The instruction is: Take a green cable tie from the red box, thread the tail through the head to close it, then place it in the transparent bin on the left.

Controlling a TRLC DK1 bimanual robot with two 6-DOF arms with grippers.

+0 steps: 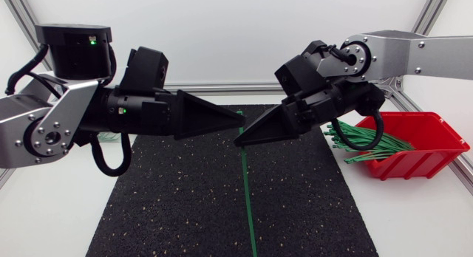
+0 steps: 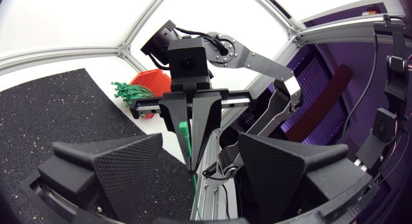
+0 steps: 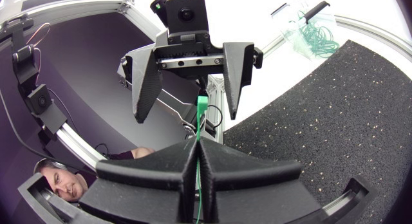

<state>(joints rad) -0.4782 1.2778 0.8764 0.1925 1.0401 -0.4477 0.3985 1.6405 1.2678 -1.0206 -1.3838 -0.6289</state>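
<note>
The right tool (image 1: 244, 137) is closed tight on a green cable tie (image 1: 244, 190), its two fingers (image 3: 154, 176) pressed together with the strap pinched between them. A short end of the tie sticks out ahead of the fingertips, and the long remainder trails away below the tool, over the black mat (image 1: 185, 205) on the tabletop (image 1: 44, 213). The left tool (image 1: 235, 121) faces it tip to tip, just beside it above the middle of the mat. Its fingers (image 3: 145, 82) stand wide apart. The short green end held by the right tool sits in the gap between them, and it appears to touch neither finger. Behind the right tool, off the mat, the red box (image 1: 425, 162) holds a loose bundle of green ties (image 1: 362, 139) spilling over its rim toward that tool. Well behind the left tool, the transparent bin (image 3: 302, 21) holds a few looped green ties.
</note>
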